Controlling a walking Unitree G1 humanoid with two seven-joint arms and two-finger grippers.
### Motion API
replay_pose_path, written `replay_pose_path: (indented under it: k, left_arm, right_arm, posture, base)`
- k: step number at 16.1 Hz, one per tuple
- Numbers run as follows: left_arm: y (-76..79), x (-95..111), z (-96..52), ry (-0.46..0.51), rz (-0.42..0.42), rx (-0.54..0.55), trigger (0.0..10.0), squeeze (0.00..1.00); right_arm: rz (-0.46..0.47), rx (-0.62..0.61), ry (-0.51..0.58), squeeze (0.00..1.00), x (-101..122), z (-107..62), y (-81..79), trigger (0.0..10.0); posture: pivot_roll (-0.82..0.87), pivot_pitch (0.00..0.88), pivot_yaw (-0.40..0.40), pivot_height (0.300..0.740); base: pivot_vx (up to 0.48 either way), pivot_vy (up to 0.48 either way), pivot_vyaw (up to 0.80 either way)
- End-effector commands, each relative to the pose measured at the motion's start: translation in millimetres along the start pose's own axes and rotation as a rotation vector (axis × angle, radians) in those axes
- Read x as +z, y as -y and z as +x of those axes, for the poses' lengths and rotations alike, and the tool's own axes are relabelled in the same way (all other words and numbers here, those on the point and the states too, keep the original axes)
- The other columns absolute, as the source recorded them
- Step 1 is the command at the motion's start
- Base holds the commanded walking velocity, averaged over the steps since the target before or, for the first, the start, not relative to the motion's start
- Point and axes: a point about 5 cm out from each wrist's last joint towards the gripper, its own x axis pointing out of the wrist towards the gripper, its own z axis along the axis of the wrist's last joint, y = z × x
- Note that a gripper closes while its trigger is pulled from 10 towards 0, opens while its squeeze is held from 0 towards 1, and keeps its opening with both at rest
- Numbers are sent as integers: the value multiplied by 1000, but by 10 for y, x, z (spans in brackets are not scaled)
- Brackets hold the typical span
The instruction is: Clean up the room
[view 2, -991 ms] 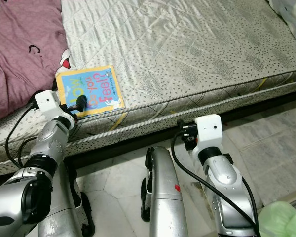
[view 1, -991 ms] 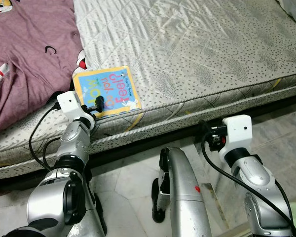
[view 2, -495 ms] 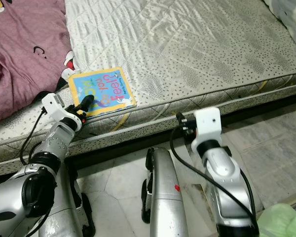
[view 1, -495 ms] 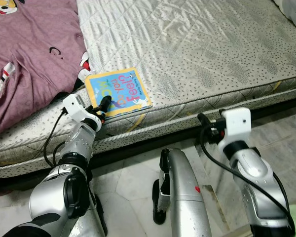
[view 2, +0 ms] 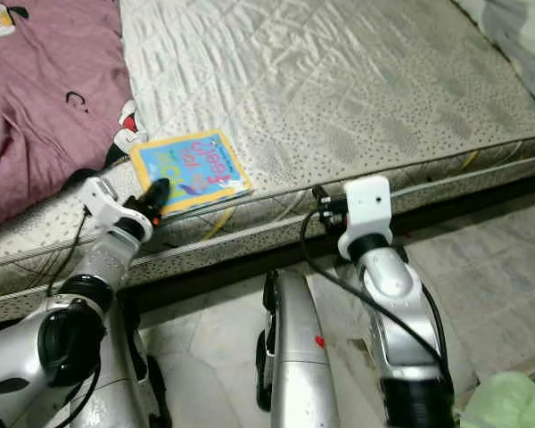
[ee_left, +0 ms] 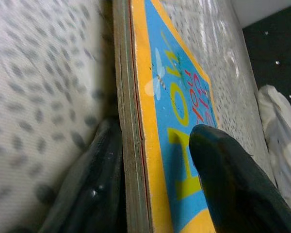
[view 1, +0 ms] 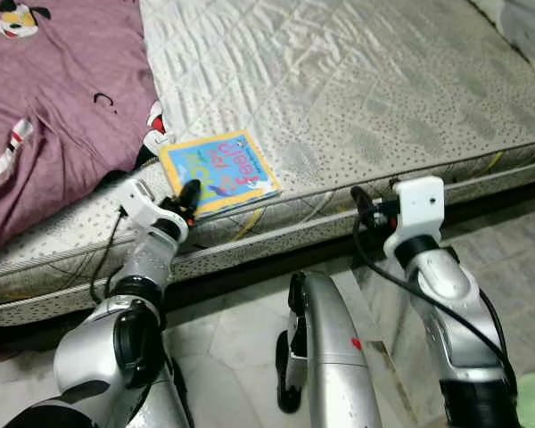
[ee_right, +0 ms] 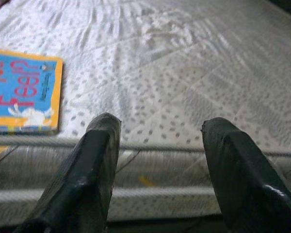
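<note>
A blue and yellow picture book (view 1: 218, 169) lies on the grey patterned mattress (view 1: 383, 98), close to its front edge. My left gripper (view 1: 189, 192) is at the book's near corner. In the left wrist view one black finger (ee_left: 223, 174) is over the cover (ee_left: 169, 97) and the other finger (ee_left: 97, 179) sits under the book's edge, so the gripper is still open around the book's edge. My right gripper (ee_right: 157, 126) hovers open in front of the mattress edge, to the right of the book, with nothing between its fingers.
A purple printed blanket (view 1: 53, 107) is spread over the mattress's left part, to the left of the book. A pale bundle (view 2: 517, 27) lies at the far right of the bed. Tiled floor (view 1: 517, 259) runs along the bed front, with a green object (view 2: 508, 401) at the lower right.
The camera has shifted a little. My left gripper stays at the book's near corner. My right arm has moved up and closer to the mattress edge.
</note>
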Motion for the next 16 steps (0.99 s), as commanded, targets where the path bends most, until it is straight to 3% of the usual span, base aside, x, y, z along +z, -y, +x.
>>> replay_pose_path:
  k: [1,10,13,16]
  left_arm:
    - [51,-79,17,-46,6,-24,0,0]
    - [76,87,61,-2,88,10,0,0]
    - [97,222,81,53,194,42,0,0]
    - [196,378,97,125,357,-10,0,0]
  right_arm:
    - [-6,-6,-12,0,-47,16,15,10000]
    - [4,3,68,0,14,294,-75,10000]
    - [20,23,89,0,34,357,-152,10000]
    - [76,53,116,0,58,469,-281,10000]
  posture:
    - [-136,106,-98,511]
    - [-99,20,-76,511]
    - [-84,2,-72,511]
    - [-34,0,-63,511]
  base:
    - [0,0,0]
    - [0,0,0]
    - [0,0,0]
    - [0,0,0]
